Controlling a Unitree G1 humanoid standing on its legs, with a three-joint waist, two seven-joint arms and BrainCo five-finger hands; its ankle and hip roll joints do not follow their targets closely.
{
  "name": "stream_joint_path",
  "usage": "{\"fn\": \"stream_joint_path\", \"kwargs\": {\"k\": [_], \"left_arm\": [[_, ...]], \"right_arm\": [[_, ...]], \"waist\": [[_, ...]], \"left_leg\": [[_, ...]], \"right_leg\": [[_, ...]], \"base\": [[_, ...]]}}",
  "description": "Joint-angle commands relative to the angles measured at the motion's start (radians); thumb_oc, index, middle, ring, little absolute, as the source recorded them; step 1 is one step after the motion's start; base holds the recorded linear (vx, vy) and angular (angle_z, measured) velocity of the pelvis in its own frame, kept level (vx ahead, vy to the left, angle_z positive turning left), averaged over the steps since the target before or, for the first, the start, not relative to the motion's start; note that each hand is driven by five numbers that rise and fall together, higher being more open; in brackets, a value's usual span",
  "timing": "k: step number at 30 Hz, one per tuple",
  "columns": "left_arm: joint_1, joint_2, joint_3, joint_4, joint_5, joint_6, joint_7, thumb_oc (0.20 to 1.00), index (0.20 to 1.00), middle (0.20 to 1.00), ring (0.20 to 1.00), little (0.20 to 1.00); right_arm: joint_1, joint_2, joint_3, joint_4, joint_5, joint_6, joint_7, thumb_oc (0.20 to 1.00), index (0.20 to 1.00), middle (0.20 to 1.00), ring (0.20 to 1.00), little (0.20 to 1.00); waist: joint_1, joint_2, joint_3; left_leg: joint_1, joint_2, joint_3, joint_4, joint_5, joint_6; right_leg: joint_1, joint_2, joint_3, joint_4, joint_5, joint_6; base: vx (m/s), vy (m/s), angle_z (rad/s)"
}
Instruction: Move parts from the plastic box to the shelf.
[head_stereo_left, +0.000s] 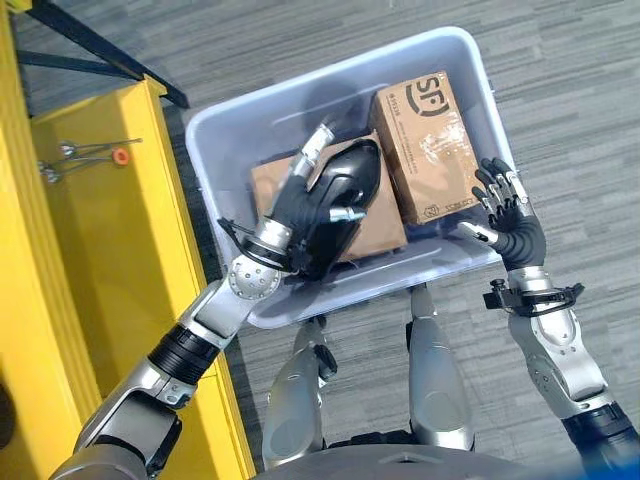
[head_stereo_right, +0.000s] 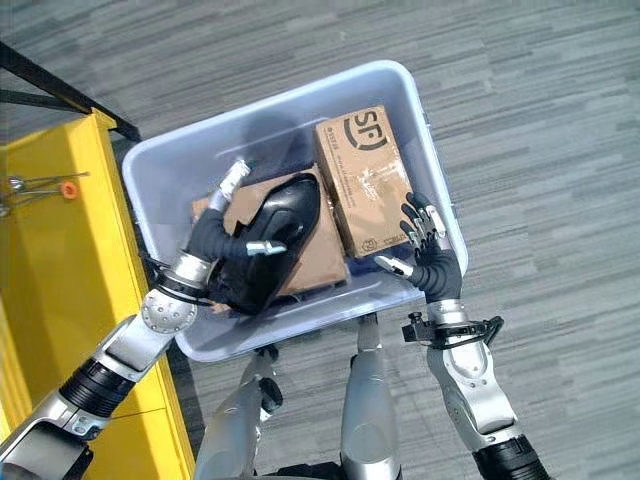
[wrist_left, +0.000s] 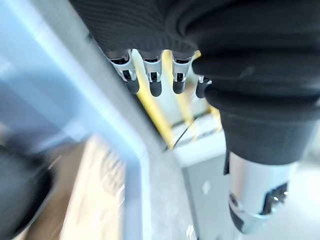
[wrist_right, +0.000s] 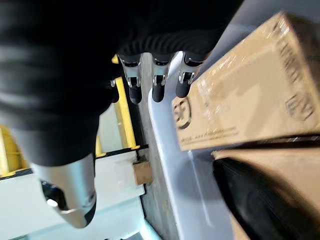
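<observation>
The pale translucent plastic box (head_stereo_left: 214, 150) stands on the floor and holds two cardboard boxes and a glossy black moulded part (head_stereo_left: 345, 190). My left hand (head_stereo_left: 290, 208) reaches into it, straight fingers (head_stereo_left: 316, 140) running along the black part's left side, the thumb lying across it. The black part rests on the flat cardboard box (head_stereo_left: 375, 232). A taller cardboard box (head_stereo_left: 425, 150) stands at the right. My right hand (head_stereo_left: 508, 215) is open with spread fingers at the box's near right rim, beside the taller box (wrist_right: 250, 105). In the left wrist view the fingers (wrist_left: 155, 85) are straight above the rim (wrist_left: 135, 165).
The yellow shelf (head_stereo_left: 100, 260) runs down the left side, close to the plastic box. Thin metal pieces with an orange tip (head_stereo_left: 119, 155) lie on its far part. A black frame bar (head_stereo_left: 100, 45) crosses the upper left. Grey striped floor surrounds the box.
</observation>
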Motion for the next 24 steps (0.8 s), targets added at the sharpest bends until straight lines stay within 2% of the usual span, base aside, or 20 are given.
{"fn": "stream_joint_path", "kwargs": {"k": [1, 6, 13, 15, 24], "left_arm": [[0.009, 0.012, 0.024, -0.008, 0.004, -0.063, 0.04, 1.0, 1.0, 1.0, 1.0, 1.0], [0.049, 0.007, 0.053, -0.016, 0.06, -0.053, 0.069, 1.0, 1.0, 1.0, 1.0, 1.0], [0.076, -0.041, 0.082, 0.085, 0.162, 0.01, 0.13, 1.0, 1.0, 1.0, 1.0, 1.0], [0.088, -0.084, 0.099, 0.157, 0.103, 0.026, 0.134, 1.0, 1.0, 1.0, 1.0, 1.0], [0.076, -0.104, 0.149, 0.277, 0.151, 0.081, 0.206, 1.0, 1.0, 1.0, 1.0, 1.0]], "right_arm": [[0.007, 0.012, -0.05, -0.067, 0.015, -0.071, -0.003, 1.0, 1.0, 1.0, 1.0, 1.0], [0.014, 0.014, -0.054, -0.07, 0.013, -0.071, -0.006, 1.0, 1.0, 1.0, 1.0, 1.0], [0.007, 0.031, -0.06, -0.058, -0.001, -0.072, -0.036, 1.0, 1.0, 1.0, 1.0, 1.0], [0.003, 0.039, -0.058, -0.051, -0.002, -0.066, -0.042, 1.0, 1.0, 1.0, 1.0, 1.0], [-0.015, 0.038, -0.05, -0.033, 0.004, -0.063, -0.057, 1.0, 1.0, 1.0, 1.0, 1.0]], "waist": [[-0.008, -0.034, -0.035], [0.0, -0.035, -0.033], [0.002, -0.043, -0.02], [0.001, -0.049, -0.014], [0.0, -0.059, -0.005]], "left_leg": [[0.075, 0.071, -0.032, 0.038, -0.049, -0.069], [0.073, 0.071, -0.035, 0.041, -0.051, -0.068], [0.065, 0.071, -0.038, 0.047, -0.051, -0.063], [0.066, 0.072, -0.035, 0.046, -0.05, -0.061], [0.057, 0.073, -0.027, 0.047, -0.046, -0.06]], "right_leg": [[0.027, -0.055, -0.05, 0.078, -0.04, 0.033], [0.033, -0.057, -0.053, 0.075, -0.041, 0.033], [0.03, -0.056, -0.052, 0.076, -0.039, 0.029], [0.024, -0.053, -0.049, 0.078, -0.037, 0.026], [0.005, -0.043, -0.037, 0.083, -0.035, 0.021]], "base": [[0.0, 0.0, 0.0], [0.0, 0.0, 0.0], [0.0, -0.001, 0.01], [0.0, 0.0, 0.0], [0.0, 0.0, 0.0]]}}
